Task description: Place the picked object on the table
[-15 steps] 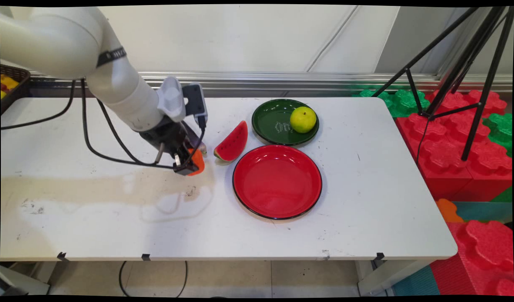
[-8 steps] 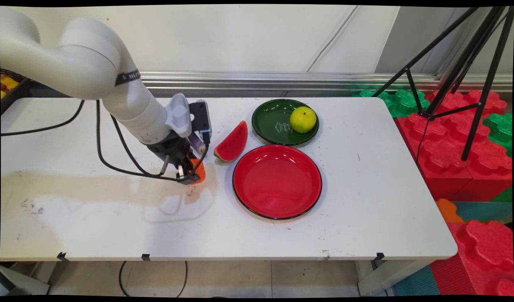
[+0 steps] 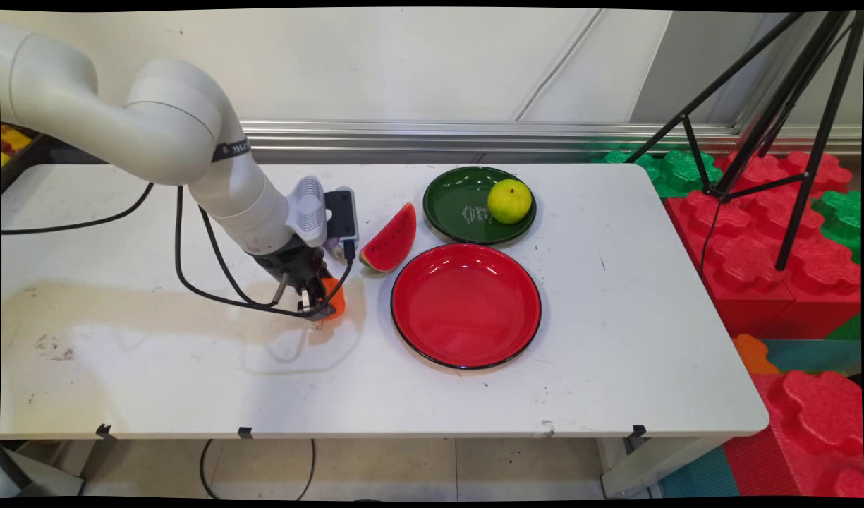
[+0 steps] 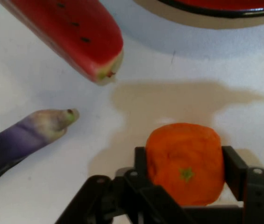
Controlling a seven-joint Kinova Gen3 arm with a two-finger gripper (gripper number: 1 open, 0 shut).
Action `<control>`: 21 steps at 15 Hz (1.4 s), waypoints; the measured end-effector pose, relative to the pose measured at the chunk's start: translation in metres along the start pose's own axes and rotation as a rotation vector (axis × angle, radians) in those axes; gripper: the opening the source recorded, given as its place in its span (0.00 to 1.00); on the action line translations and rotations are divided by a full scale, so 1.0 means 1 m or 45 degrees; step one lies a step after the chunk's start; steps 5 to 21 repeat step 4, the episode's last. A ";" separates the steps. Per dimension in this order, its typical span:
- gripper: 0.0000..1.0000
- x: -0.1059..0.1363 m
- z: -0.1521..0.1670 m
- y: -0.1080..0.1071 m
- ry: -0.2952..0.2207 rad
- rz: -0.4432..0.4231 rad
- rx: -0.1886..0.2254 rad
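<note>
My gripper [image 3: 320, 305] is shut on an orange fruit [image 3: 333, 298], low over the table left of the red plate [image 3: 466, 305]. The hand view shows the orange fruit [image 4: 185, 161] squeezed between both black fingers [image 4: 232, 163], close above the white tabletop. A watermelon slice [image 3: 391, 240] lies just beyond the gripper, its tip [image 4: 101, 70] near the fruit. A purple eggplant [image 4: 26, 137] lies beside the gripper, mostly hidden by the hand in the main view.
A green plate [image 3: 460, 204] at the back holds a yellow-green apple [image 3: 509, 201]. The empty red plate's rim [image 4: 216, 9] is close in the hand view. A black tripod [image 3: 777, 127] and red and green foam blocks [image 3: 763, 240] stand off the table's right end.
The arm has lowered and shifted slightly toward the near side, carrying the orange fruit down close to the table. Plates, watermelon and apple have not moved.
</note>
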 end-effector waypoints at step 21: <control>1.00 -0.001 0.003 0.000 -0.003 0.026 -0.010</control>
